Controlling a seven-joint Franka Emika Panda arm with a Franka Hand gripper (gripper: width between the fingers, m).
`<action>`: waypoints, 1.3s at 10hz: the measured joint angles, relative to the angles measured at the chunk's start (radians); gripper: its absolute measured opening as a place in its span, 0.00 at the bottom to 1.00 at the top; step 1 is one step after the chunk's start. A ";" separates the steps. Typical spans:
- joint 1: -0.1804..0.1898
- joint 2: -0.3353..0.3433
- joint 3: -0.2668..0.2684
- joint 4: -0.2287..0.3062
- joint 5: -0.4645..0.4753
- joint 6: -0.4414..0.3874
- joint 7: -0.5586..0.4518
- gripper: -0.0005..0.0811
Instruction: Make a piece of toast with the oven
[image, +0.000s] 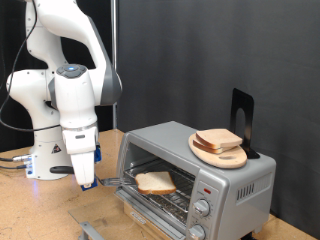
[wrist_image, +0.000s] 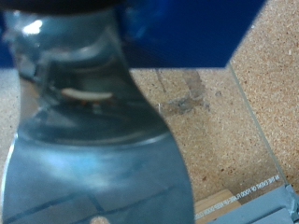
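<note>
We count one oven, door open, with one piece of toast on its rack; two more slices on top. Gripper beside the door; we cannot tell its opening.

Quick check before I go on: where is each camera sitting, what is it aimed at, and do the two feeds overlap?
Exterior view: off the arm, facing the white arm, the pincer low beside the open oven, a piece of toast on its rack.
Wrist view: on the hand, looking along a blurred metal spatula at the particle-board table.
Shared: the pincer, the table and apparently the glass oven door.
</note>
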 joint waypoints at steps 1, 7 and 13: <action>-0.001 0.001 0.000 0.000 -0.016 -0.001 0.019 0.49; 0.022 0.021 0.057 0.023 0.000 0.047 0.153 0.49; 0.033 0.066 0.109 0.056 -0.014 0.060 0.233 0.49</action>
